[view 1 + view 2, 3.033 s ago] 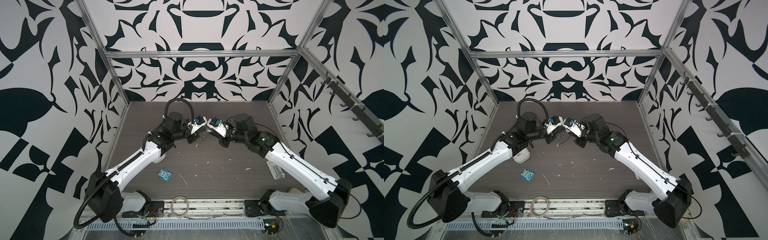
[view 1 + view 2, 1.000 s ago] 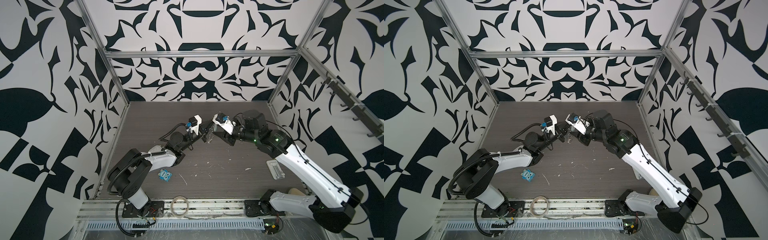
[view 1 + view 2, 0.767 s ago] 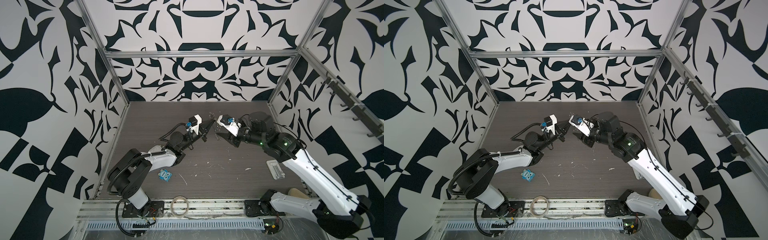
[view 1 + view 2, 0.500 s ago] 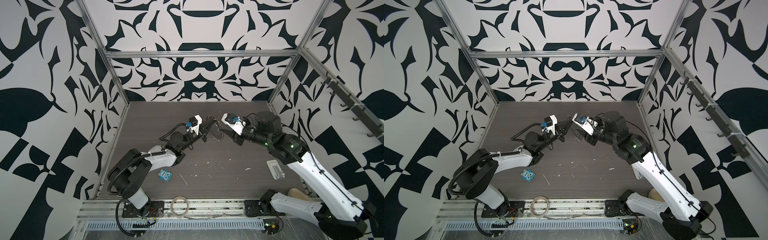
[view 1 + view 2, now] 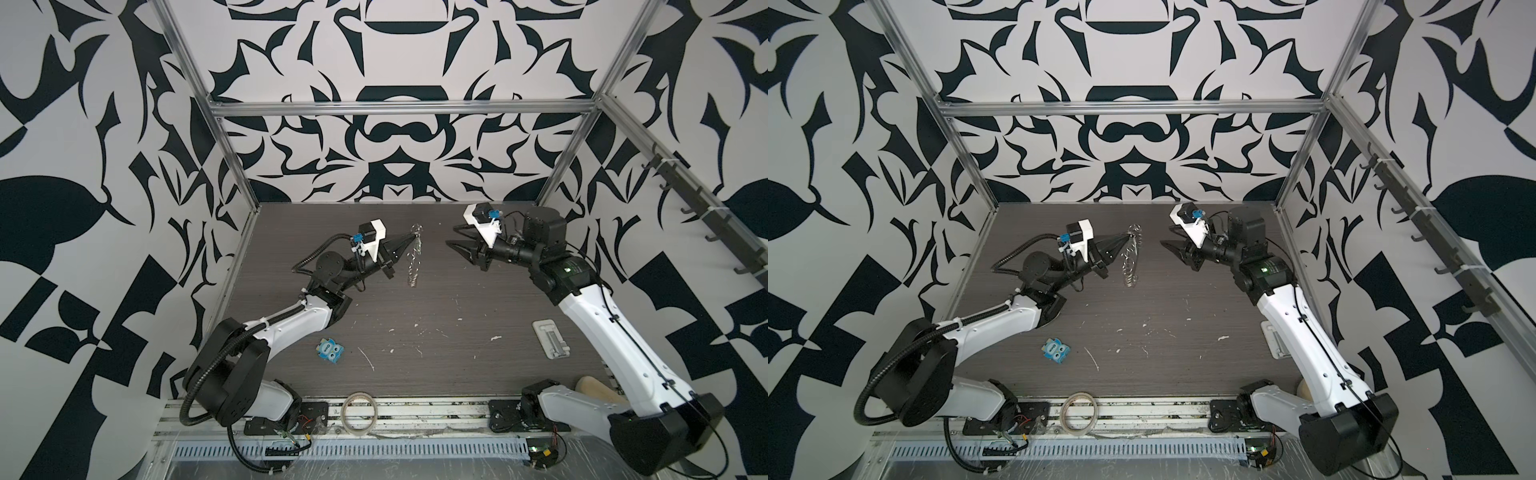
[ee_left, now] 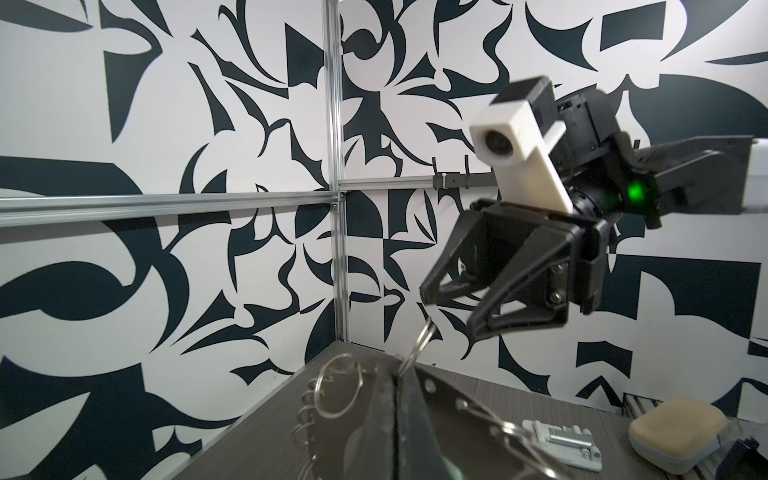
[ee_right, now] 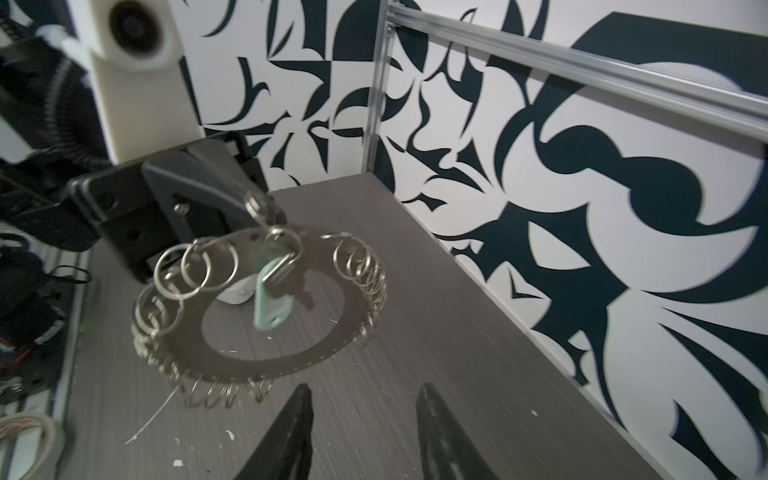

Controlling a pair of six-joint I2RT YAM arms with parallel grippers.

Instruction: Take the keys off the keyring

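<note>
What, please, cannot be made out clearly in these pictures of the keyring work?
- Key with mint tag: motion-blurred in right wrist view; blade indistinct.
- Keyring: edge-on in both top views; key too small there.
- Left gripper: which split ring it pinches is blurred, right wrist view.
- Left wrist view: the fingers hide the key.

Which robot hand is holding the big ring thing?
The left hand, pinched shut on the keyring; the right hand is open, empty and apart from it.
</note>
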